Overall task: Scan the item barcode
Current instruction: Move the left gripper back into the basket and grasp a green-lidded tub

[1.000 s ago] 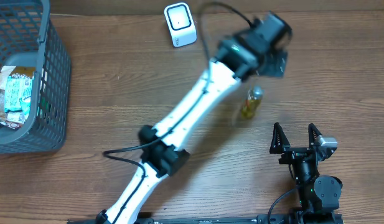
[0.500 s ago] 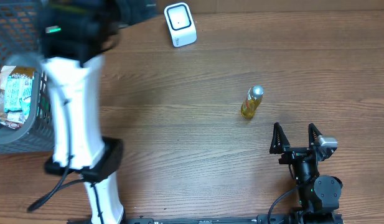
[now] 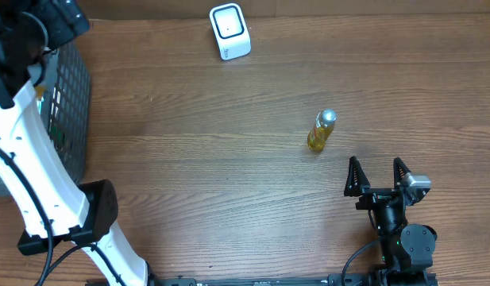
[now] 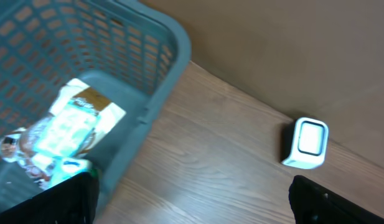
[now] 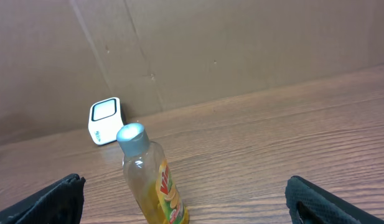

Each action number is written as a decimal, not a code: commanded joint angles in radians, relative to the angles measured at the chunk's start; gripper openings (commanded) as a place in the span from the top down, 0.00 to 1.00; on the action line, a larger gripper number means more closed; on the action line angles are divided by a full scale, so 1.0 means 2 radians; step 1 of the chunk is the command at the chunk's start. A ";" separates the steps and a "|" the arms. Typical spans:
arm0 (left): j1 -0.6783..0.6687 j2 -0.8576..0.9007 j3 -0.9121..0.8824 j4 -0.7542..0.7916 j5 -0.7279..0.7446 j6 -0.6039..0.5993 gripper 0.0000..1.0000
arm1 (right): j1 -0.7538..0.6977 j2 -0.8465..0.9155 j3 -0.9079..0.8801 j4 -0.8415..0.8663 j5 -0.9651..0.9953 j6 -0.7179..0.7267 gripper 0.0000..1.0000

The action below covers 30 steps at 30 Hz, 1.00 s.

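The left gripper (image 4: 192,202) is held spread wide over the basket (image 4: 170,43), nothing pinched. The right gripper (image 3: 376,176) is likewise spread, empty, near the upright bottle (image 3: 322,131).

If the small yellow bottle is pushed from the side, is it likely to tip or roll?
It stands upright, tall and narrow, so the bottle would probably tip under a high push. Its round body would then likely roll on the table. The clear plastic looks smooth, perhaps slippery.
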 commanded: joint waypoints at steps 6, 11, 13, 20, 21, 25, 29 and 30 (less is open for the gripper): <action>0.066 -0.011 -0.039 -0.001 0.005 0.025 0.00 | -0.002 -0.004 -0.005 0.003 -0.001 -0.002 0.00; 0.110 -0.011 -0.071 -0.001 0.006 0.025 0.00 | -0.002 -0.004 -0.005 0.003 -0.001 -0.002 0.00; 0.130 -0.011 -0.093 -0.001 0.007 0.025 0.00 | -0.002 -0.004 -0.005 0.003 -0.001 -0.002 0.00; 0.185 -0.011 -0.166 -0.001 0.031 0.021 0.00 | -0.002 -0.004 -0.005 0.003 -0.001 -0.002 0.00; 0.192 -0.011 -0.176 -0.001 0.039 0.021 0.00 | -0.002 -0.004 -0.005 0.003 -0.001 -0.002 0.00; 0.213 -0.011 -0.220 -0.001 0.055 0.021 0.00 | -0.002 -0.004 -0.005 0.003 -0.001 -0.002 0.00; 0.231 -0.010 -0.272 0.002 0.055 0.021 0.00 | -0.002 -0.004 -0.005 0.003 -0.001 -0.002 0.00; 0.233 -0.010 -0.283 0.005 0.055 0.021 0.01 | -0.002 -0.004 -0.005 0.003 -0.001 -0.002 0.00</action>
